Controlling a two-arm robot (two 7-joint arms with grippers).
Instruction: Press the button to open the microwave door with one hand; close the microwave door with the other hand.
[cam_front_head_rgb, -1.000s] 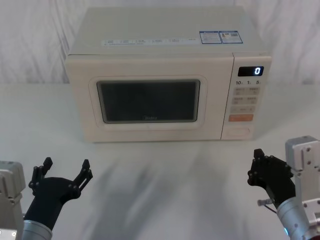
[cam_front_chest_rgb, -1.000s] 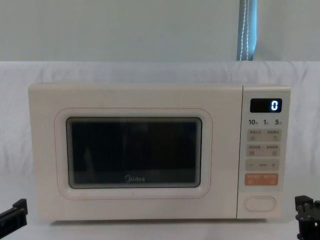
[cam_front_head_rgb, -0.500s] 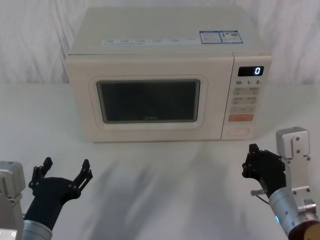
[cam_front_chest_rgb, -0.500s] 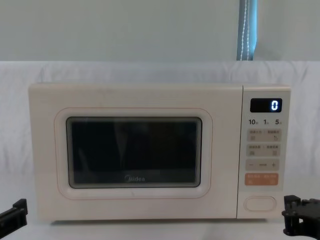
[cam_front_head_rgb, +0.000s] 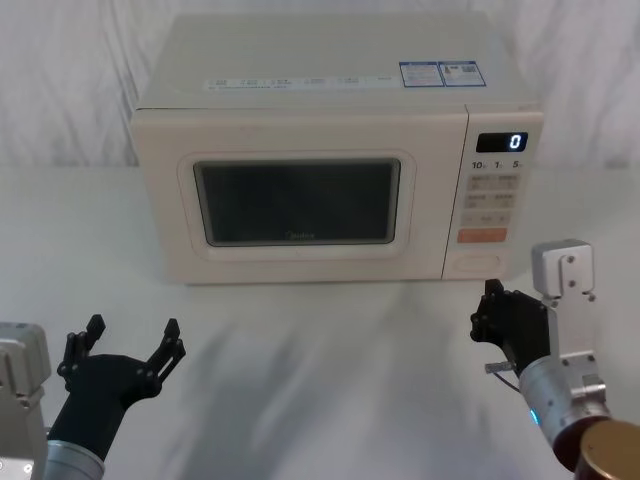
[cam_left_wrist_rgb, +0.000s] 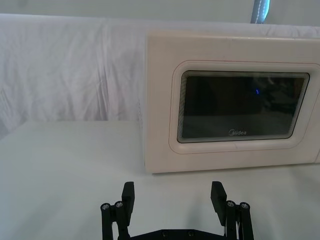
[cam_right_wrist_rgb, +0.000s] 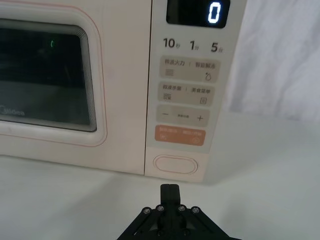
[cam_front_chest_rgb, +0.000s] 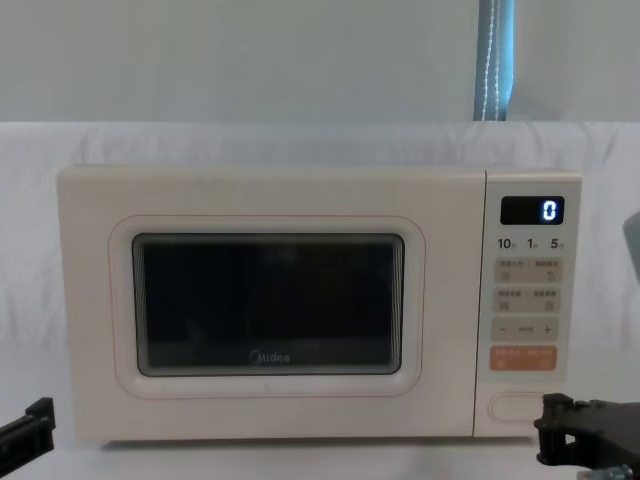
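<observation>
The cream microwave door with its dark window is closed. The wide plain button sits at the bottom of the control panel, below the orange key. My right gripper is shut and hovers just in front of and slightly below the button. In the right wrist view its closed tips point at the button with a small gap left. In the chest view the right gripper overlaps the lower right edge of the button. My left gripper stays open near the front left, facing the door.
The microwave stands on a white-draped table with a white cloth backdrop. An orange key and small pale keys lie above the button. A lit display reads 0. Bare tabletop lies between the two grippers.
My right gripper has moved forward and a little left, closing in on the button. The left gripper has not moved, and the door stays closed.
</observation>
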